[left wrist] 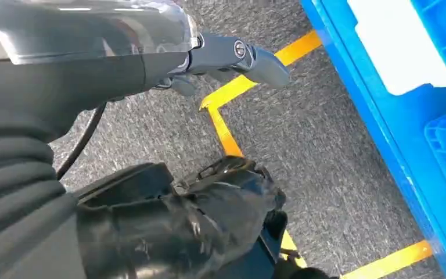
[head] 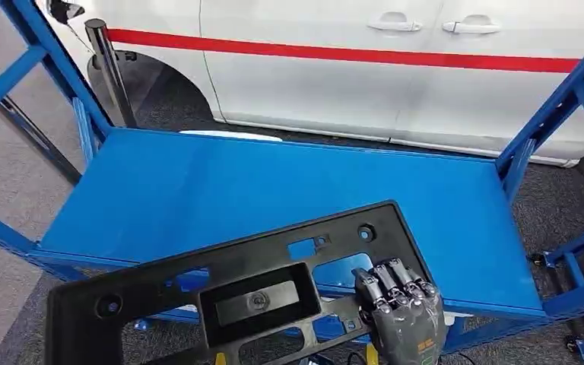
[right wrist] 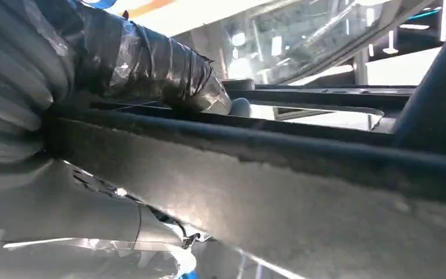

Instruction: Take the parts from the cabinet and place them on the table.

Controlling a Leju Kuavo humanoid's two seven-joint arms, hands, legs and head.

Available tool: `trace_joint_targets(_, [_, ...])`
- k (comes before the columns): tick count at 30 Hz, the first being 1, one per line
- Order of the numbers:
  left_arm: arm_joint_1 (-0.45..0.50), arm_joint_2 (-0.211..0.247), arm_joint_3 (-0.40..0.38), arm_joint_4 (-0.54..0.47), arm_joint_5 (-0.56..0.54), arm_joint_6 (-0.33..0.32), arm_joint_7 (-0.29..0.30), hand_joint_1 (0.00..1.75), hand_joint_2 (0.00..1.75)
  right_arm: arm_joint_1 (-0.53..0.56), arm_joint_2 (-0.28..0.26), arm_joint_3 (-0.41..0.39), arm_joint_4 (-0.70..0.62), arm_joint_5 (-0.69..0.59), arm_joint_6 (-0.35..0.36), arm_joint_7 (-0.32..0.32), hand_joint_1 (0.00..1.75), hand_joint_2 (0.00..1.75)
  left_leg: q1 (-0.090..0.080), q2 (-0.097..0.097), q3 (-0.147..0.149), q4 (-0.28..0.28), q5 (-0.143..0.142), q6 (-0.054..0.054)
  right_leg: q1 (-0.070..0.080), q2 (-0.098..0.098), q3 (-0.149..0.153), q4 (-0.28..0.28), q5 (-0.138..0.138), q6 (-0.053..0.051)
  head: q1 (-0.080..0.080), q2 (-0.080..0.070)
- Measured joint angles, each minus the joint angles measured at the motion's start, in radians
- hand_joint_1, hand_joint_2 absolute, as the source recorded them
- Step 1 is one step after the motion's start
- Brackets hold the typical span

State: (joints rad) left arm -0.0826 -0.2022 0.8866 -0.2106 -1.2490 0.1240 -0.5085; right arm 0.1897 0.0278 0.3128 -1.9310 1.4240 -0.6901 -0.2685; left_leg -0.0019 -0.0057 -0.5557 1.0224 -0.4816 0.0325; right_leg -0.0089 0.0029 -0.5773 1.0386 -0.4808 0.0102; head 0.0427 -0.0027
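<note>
- A flat black plastic panel [head: 251, 285], long and rectangular, with round holes, cut-out windows and a recessed box at its middle, hangs tilted above the near edge of the blue shelf [head: 258, 190].
- The right hand [head: 399, 312] grips the panel's near edge, fingers curled over the top.
- The left hand [left wrist: 220, 61] hangs over grey carpet, holding nothing; its fingers are open.

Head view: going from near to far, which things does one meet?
Right hand gripping the black plastic part → blue shelf → white car with a red stripe.
</note>
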Motion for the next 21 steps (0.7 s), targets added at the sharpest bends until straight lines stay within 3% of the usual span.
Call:
trace_joint_targets(3, [0.001,0.001,0.003,0.0,0.002,-0.002,-0.003,0.0,1.75,0.001,-0.005,0.003,0.003,0.001,0.0,0.012,1.75,1.75,0.003,0.0,0.002,-0.004,0.0,-0.016,0.002,0.003,-0.001,-0.005,0.003,-0.013,0.001,0.0])
trace_joint_targets(5, [0.001,0.002,0.008,0.0,0.006,-0.002,-0.003,0.0,1.75,0.0,-0.005,0.008,0.004,0.002,0.0,0.018,1.75,1.75,0.006,0.001,-0.014,0.039,-0.037,-0.027,-0.005,-0.002,0.004,-0.011,0.007,-0.027,0.0,0.0])
trace_joint_targets(8, [0.003,0.002,0.014,0.0,0.01,0.017,0.01,0.0,1.75,0.0,-0.007,0.016,0.008,0.005,0.0,0.029,1.75,1.75,0.01,0.001,-0.119,0.265,-0.146,-0.037,-0.002,-0.004,0.002,-0.01,0.006,-0.032,-0.001,0.0])
trace_joint_targets(9, [0.004,0.002,0.014,0.0,0.007,0.032,0.024,0.0,1.75,0.0,-0.008,0.017,0.01,0.007,0.0,0.034,1.75,1.75,0.01,0.001,-0.139,0.305,-0.15,-0.039,-0.002,-0.004,0.002,-0.01,0.005,-0.032,-0.002,0.0])
trace_joint_targets(10, [0.005,0.002,0.014,0.0,0.0,0.052,0.04,0.0,1.75,0.001,-0.009,0.018,0.013,0.008,0.0,0.038,1.75,1.75,0.011,0.001,-0.135,0.294,-0.127,-0.039,-0.002,-0.004,0.004,-0.01,0.005,-0.032,-0.001,0.0])
trace_joint_targets(11, [0.006,0.002,0.014,0.0,0.0,0.073,0.05,0.0,1.75,0.001,-0.011,0.019,0.014,0.008,0.0,0.044,1.75,1.75,0.012,0.001,-0.112,0.242,-0.088,-0.038,-0.002,-0.003,0.005,-0.009,0.004,-0.032,-0.002,0.0])
trace_joint_targets(13, [0.004,0.002,0.014,0.0,-0.002,0.101,0.058,0.0,1.75,0.0,-0.013,0.021,0.015,0.008,0.0,0.052,1.75,1.75,0.012,0.001,-0.031,0.07,0.002,-0.03,-0.002,-0.001,0.01,-0.008,0.002,-0.028,-0.002,0.0])
trace_joint_targets(14, [0.004,0.002,0.014,0.0,-0.004,0.111,0.061,0.0,1.75,0.0,-0.013,0.023,0.015,0.007,0.0,0.055,1.75,1.75,0.01,0.001,-0.005,0.011,0.0,-0.024,0.0,-0.001,0.009,-0.007,0.0,-0.026,-0.001,0.0])
trace_joint_targets(15, [0.002,0.001,0.014,0.0,-0.006,0.119,0.063,0.0,1.75,0.0,-0.014,0.024,0.015,0.006,0.0,0.056,1.75,1.75,0.005,0.0,-0.001,-0.004,0.0,-0.022,0.004,0.0,0.004,-0.003,0.0,-0.02,-0.001,0.0])
trace_joint_targets(18, [0.003,0.0,0.014,0.0,-0.006,0.128,0.071,0.0,1.75,0.0,-0.014,0.026,0.017,0.003,0.0,0.058,1.75,1.75,0.003,-0.001,-0.006,-0.003,0.005,-0.009,0.002,0.0,0.005,-0.01,0.007,-0.006,0.0,0.0])
trace_joint_targets(19, [0.003,-0.001,0.015,0.0,-0.005,0.13,0.071,0.0,1.75,0.0,-0.015,0.026,0.017,0.0,0.0,0.059,1.75,1.75,0.013,0.002,-0.001,-0.015,0.013,0.002,0.004,0.0,0.002,-0.005,-0.001,0.001,-0.001,0.0])
trace_joint_targets(20, [0.003,-0.002,0.015,0.0,-0.005,0.132,0.071,0.0,1.75,0.0,-0.015,0.026,0.017,-0.003,0.0,0.059,1.75,1.75,0.012,0.003,0.0,-0.018,0.017,0.008,0.0,-0.001,-0.005,0.02,-0.023,0.005,0.0,0.0])
trace_joint_targets(21, [0.001,-0.003,0.015,0.0,-0.005,0.134,0.072,0.0,1.75,-0.001,-0.015,0.026,0.017,-0.005,0.0,0.059,1.75,1.75,0.012,0.003,-0.001,-0.017,0.018,0.012,0.0,-0.001,-0.028,0.074,-0.062,0.007,0.0,0.0])
